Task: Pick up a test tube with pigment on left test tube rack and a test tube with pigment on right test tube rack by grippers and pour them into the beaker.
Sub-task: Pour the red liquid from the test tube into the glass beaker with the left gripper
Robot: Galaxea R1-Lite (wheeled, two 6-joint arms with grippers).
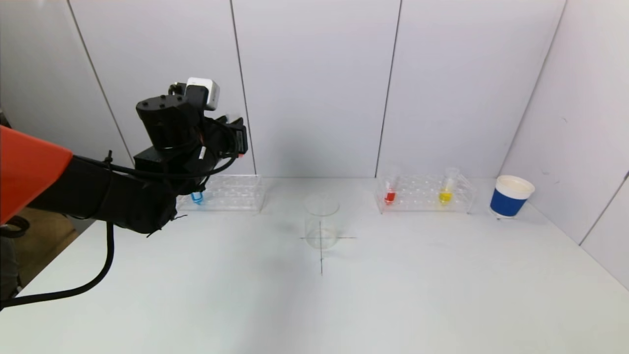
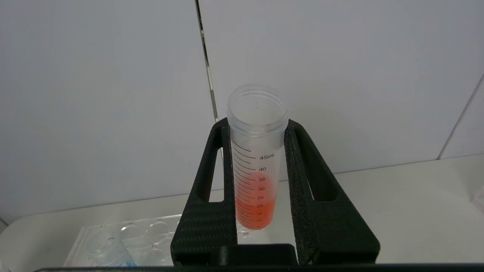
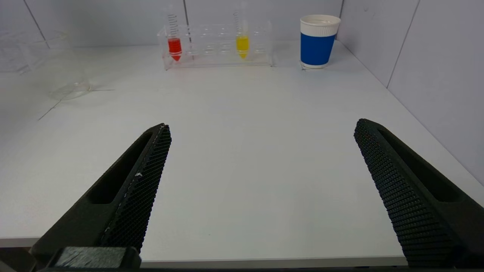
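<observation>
Carrying the orange-pigment test tube (image 2: 257, 166) upright, clamped in the left gripper (image 2: 258, 196) above the left test tube rack (image 1: 231, 192), calls for keeping it level until over the beaker (image 1: 322, 222), then tipping slowly. Right gripper (image 3: 261, 189) waits spread wide, empty, near the table's front edge.

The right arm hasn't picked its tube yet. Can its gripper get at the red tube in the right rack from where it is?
Probably yes. The right gripper is open over bare table, and nothing stands between it and the red tube, upright in the right rack.
</observation>
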